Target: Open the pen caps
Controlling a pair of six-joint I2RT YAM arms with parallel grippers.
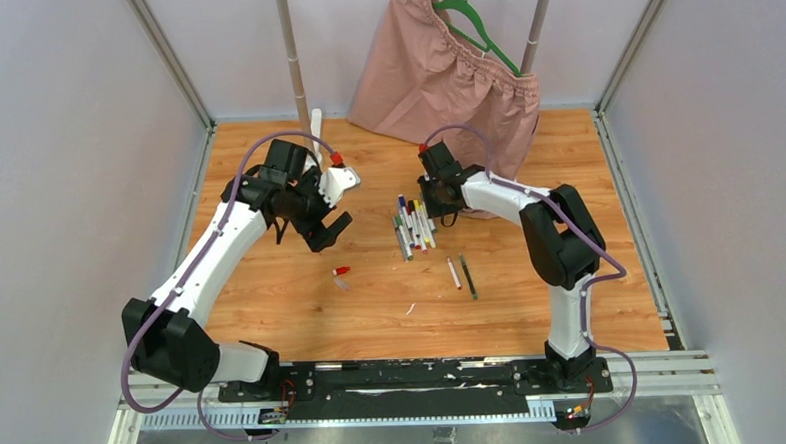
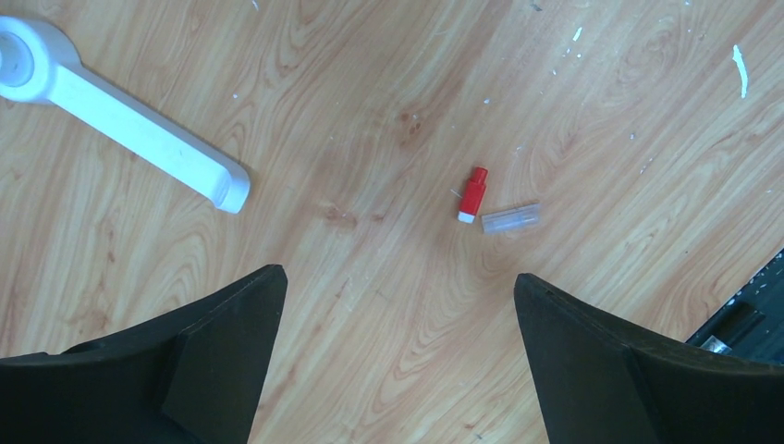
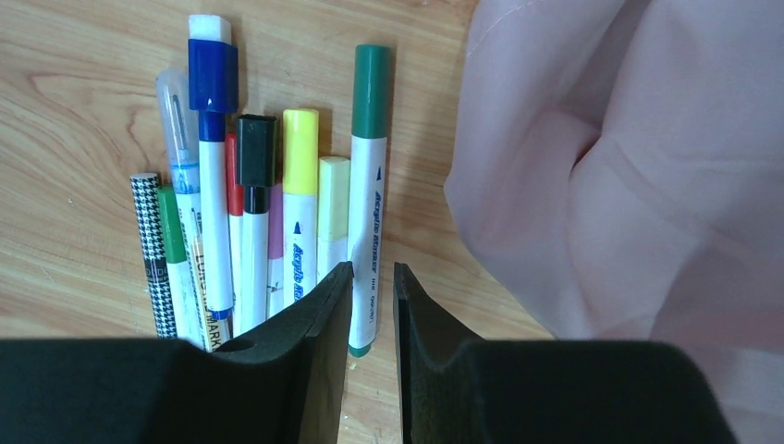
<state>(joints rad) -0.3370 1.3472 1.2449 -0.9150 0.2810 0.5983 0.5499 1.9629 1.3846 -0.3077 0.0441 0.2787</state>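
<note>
A bundle of pens [image 1: 412, 224] lies side by side mid-table; the right wrist view shows their blue [image 3: 212, 76], black [image 3: 255, 148], yellow [image 3: 300, 151] and green [image 3: 372, 91] pen caps on. My right gripper [image 1: 436, 202] hangs over the bundle's right edge, its jaws [image 3: 373, 270] nearly together with the green pen's end between them. A loose red pen cap [image 2: 473, 194] and a clear plastic piece [image 2: 510, 218] lie apart from the bundle, also in the top view [image 1: 341, 270]. My left gripper [image 2: 396, 274] is open and empty above them [image 1: 324, 217].
A pink cloth [image 1: 443, 75] [image 3: 629, 166] on a green hanger [image 1: 481, 33] sits at the back and shows close beside the right gripper. A white flat tool [image 2: 125, 125] lies behind the red cap. Two loose pens [image 1: 461, 275] lie right of centre. Two grey poles [image 1: 292, 61] stand behind.
</note>
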